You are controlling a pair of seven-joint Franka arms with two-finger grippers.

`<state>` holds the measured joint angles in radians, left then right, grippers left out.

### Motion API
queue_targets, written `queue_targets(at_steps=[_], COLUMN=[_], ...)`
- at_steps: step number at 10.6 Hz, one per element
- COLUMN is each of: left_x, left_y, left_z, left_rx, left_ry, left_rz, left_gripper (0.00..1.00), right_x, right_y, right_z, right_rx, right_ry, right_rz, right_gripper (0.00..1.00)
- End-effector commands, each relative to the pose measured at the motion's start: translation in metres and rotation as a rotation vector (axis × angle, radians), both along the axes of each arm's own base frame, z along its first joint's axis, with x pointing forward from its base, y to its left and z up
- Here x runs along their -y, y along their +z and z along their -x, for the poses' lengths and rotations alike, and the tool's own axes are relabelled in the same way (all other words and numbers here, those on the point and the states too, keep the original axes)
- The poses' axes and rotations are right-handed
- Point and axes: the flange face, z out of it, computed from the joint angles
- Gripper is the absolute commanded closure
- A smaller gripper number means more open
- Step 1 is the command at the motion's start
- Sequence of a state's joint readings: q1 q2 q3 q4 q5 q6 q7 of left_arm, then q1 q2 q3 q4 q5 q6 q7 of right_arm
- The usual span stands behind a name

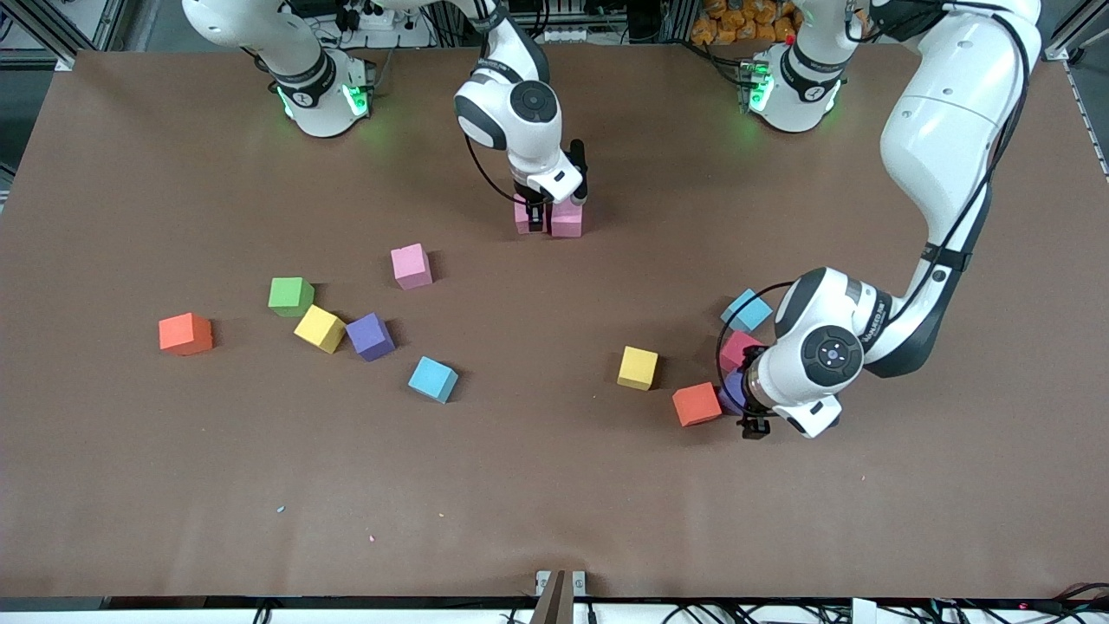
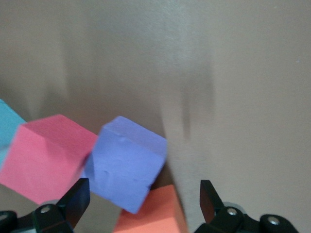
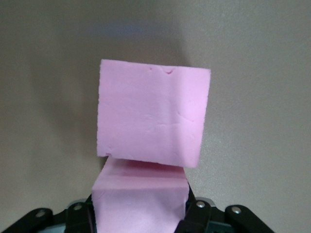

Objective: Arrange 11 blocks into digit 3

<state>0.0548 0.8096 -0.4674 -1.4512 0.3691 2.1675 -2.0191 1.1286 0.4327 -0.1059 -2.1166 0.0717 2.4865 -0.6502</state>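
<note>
One camera sits up high and looks down across the whole flat brown table (image 1: pixel 173 485), facing the two white robot arms, whose bases stand along the top. It is far back. A second camera rides on the left arm's wrist, very close to a soft purple foam cube (image 2: pixel 127 162), which the high view also shows (image 1: pixel 732 392). A third rides on the right wrist, close to two soft pink foam cubes (image 3: pixel 153 116), seen from above too (image 1: pixel 567 219).

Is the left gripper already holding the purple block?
No, the left gripper is open above the purple block, its fingers not touching it.
</note>
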Motion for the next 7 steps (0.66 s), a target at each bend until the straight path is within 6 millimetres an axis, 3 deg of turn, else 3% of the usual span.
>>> queue_targets(at_steps=[1, 6, 7], left_x=[0.0116, 0.0199, 0.0203], left_y=[0.0006, -0.0054, -0.0052], left_z=[-0.0082, -0.0106, -0.0106], left_rx=[0.024, 0.022, 0.016], left_ry=[0.084, 0.212, 0.223], left_rz=[0.035, 0.131, 0.142], left_gripper=[0.0, 0.0, 0.0], right_x=[-0.0073, -0.0138, -0.0142], right_y=[-0.0033, -0.0049, -0.0052], right_z=[-0.0019, -0.0044, -0.0046], right_rx=[0.002, 0.007, 0.007], right_ry=[-0.016, -0.017, -0.017], right_rz=[-0.007, -0.011, -0.011], right_gripper=[0.89, 0.86, 0.6])
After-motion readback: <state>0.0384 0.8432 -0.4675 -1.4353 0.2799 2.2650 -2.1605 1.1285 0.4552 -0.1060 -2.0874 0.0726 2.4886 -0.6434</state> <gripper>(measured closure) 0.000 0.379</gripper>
